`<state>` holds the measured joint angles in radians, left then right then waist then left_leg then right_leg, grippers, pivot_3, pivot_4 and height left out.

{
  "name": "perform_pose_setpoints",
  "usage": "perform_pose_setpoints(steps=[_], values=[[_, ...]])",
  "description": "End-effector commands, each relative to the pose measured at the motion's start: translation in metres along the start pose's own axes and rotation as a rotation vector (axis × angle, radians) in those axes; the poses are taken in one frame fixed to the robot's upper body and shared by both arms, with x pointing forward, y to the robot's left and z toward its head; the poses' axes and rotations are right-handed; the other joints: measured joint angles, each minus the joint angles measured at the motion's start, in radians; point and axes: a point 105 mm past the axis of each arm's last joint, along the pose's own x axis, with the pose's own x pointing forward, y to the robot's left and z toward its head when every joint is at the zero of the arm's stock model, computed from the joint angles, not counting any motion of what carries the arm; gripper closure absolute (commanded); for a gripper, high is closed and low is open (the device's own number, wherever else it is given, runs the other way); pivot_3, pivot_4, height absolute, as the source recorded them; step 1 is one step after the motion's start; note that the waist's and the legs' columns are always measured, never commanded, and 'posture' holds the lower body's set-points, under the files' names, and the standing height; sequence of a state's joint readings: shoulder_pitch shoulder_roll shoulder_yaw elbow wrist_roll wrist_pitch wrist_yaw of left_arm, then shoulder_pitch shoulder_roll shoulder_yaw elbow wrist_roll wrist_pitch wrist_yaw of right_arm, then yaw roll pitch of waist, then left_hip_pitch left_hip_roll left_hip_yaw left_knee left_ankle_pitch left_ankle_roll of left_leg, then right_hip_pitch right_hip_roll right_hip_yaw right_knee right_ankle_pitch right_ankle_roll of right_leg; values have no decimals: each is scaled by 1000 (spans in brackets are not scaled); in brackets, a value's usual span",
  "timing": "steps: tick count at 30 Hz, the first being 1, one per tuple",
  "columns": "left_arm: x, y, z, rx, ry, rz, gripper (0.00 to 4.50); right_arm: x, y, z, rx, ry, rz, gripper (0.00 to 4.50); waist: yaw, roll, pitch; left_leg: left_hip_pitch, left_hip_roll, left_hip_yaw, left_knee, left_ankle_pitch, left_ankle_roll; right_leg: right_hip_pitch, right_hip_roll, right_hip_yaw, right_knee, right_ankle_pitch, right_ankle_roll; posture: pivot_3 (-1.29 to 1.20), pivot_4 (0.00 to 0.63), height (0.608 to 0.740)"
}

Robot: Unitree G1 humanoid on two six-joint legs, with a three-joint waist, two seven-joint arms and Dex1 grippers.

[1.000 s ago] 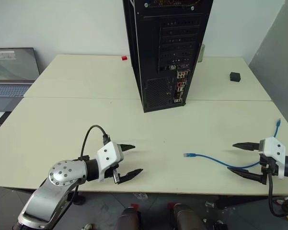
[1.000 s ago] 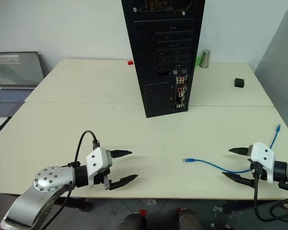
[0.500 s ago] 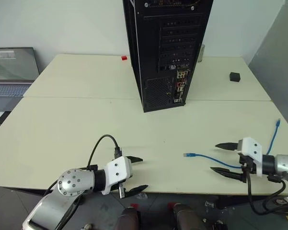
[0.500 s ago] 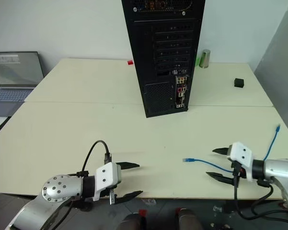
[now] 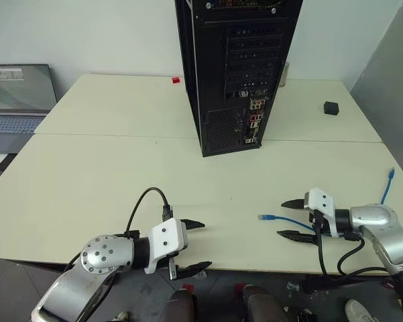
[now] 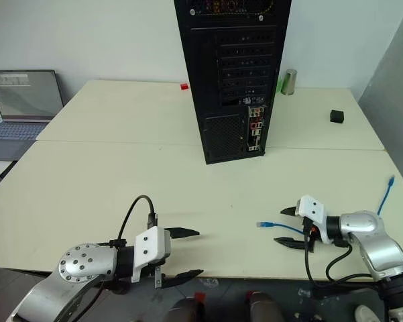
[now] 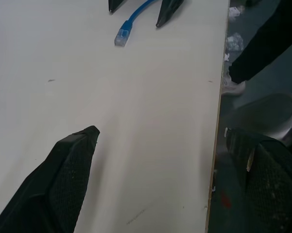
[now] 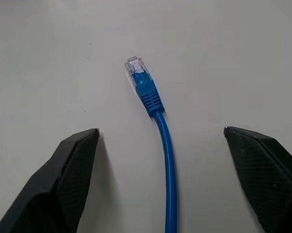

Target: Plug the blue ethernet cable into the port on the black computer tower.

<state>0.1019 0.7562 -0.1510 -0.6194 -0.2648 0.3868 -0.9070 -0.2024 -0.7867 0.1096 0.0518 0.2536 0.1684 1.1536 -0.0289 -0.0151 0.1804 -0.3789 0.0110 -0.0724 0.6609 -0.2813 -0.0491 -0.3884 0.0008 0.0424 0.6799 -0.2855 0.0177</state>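
Place: an office or lab workroom, plain and sparsely furnished.
Walls: bare white behind the tables, a grey panel (image 5: 389,74) along the right side.
Furniture: two cream tables (image 5: 107,168) pushed together edge to edge.
Equipment: a black computer tower (image 5: 231,74) standing near the seam between the tables, its rear sockets showing; a grey laptop (image 5: 17,94) open on a separate surface past the tables' left edge.
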Motion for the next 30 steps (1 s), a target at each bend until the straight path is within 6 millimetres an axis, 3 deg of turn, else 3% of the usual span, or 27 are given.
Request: perform_pose_setpoints(steps=[1, 15, 20, 25, 30], values=[[0, 0, 6, 10, -26, 8, 0, 3, -1, 7, -40, -19, 12, 1214, 0, 0, 0, 0, 0, 0, 0, 0, 0, 0, 0, 0, 0, 0, 0, 0, 150, 740], [3, 10, -3, -31, -45, 48, 0, 10, -4, 14, -173, -17, 29, 4407, -1, 0, 0, 1, 0, 0, 0, 0, 0, 0, 0, 0, 1, 0, 0, 0, 150, 740], [6, 18, 1, -29, -57, 57, 0, 12, 6, 35, -269, -40, 89, 4500, -1, 0, 0, 0, 0, 0, 1, 0, 0, 0, 0, 0, 1, 0, 0, 0, 150, 740], [16, 31, 2, -6, -54, 73, 0, 30, 26, 66, -320, -87, 150, 4500, -1, 0, 0, 0, 0, -3, 0, 0, 0, 0, 0, -1, 1, 0, 0, 0, 150, 740], [30, 40, 2, 50, -24, 59, 0, 44, 37, 77, -341, -63, 183, 4500, 0, 0, 0, 0, -1, -4, 1, 0, 0, 0, 0, -2, 1, 0, 0, 0, 150, 740]])
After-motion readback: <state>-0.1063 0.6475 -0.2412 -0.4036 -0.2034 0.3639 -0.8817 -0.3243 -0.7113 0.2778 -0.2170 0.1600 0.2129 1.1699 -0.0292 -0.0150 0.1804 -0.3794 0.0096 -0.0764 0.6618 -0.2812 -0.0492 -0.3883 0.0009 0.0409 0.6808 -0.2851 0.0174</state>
